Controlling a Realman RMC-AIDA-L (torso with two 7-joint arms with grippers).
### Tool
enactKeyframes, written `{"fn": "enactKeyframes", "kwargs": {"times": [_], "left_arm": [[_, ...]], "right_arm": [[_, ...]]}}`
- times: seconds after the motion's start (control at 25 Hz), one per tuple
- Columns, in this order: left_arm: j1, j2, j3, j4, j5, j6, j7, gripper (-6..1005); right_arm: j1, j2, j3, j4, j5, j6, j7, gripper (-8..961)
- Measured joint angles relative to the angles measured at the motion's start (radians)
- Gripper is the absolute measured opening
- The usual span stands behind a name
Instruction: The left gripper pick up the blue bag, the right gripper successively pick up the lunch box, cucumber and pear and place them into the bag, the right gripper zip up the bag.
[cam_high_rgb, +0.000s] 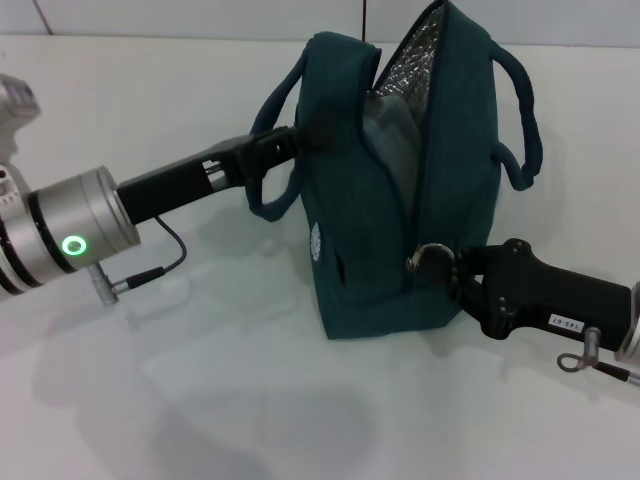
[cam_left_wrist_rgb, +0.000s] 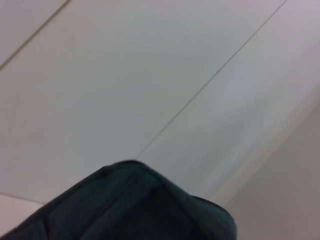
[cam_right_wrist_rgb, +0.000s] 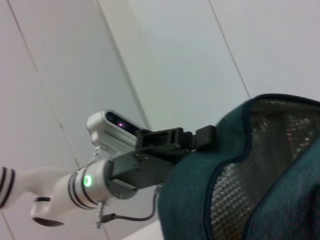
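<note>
head view: left claw (cam_high_rgb: 300, 140) grips blue bag (cam_high_rgb: 400, 250); right claw (cam_high_rgb: 440, 265) at zipper.

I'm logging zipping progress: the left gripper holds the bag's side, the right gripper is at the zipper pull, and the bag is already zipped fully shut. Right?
Not quite. The blue bag is still gaping open at the top, with its silver foil lining showing in the head view. The rest stands: the left gripper holds the bag's side, and the right gripper is at the zipper pull, low on the bag's end.
</note>
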Motion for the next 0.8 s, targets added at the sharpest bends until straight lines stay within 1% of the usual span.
{"fn": "enactKeyframes", "kwargs": {"times": [0.08, 0.28, 0.44, 0.6, 0.72, 0.8], "left_arm": [[0.000, 0.003, -0.002, 0.000, -0.009, 0.000, 0.017, 202], [0.002, 0.006, -0.029, -0.001, -0.028, 0.001, 0.069, 410], [0.008, 0.006, -0.057, -0.002, -0.038, 0.015, 0.107, 487], [0.014, 0.008, -0.064, -0.006, -0.039, 0.054, 0.164, 565], [0.035, 0.007, -0.064, -0.007, -0.039, 0.080, 0.227, 623], [0.066, 0.001, -0.064, -0.009, -0.034, 0.089, 0.292, 662]], "right_arm": [[0.005, -0.002, 0.001, 0.002, -0.002, -0.022, 0.006, 11], [0.009, -0.005, 0.002, 0.004, -0.003, -0.056, 0.004, 11], [0.010, -0.008, 0.006, -0.001, -0.022, -0.067, 0.003, 11], [0.018, -0.010, 0.007, -0.005, -0.025, -0.097, -0.002, 11], [0.027, -0.011, 0.012, -0.006, -0.024, -0.103, -0.005, 11], [0.037, -0.007, 0.022, -0.006, -0.025, -0.100, -0.007, 11]]}}
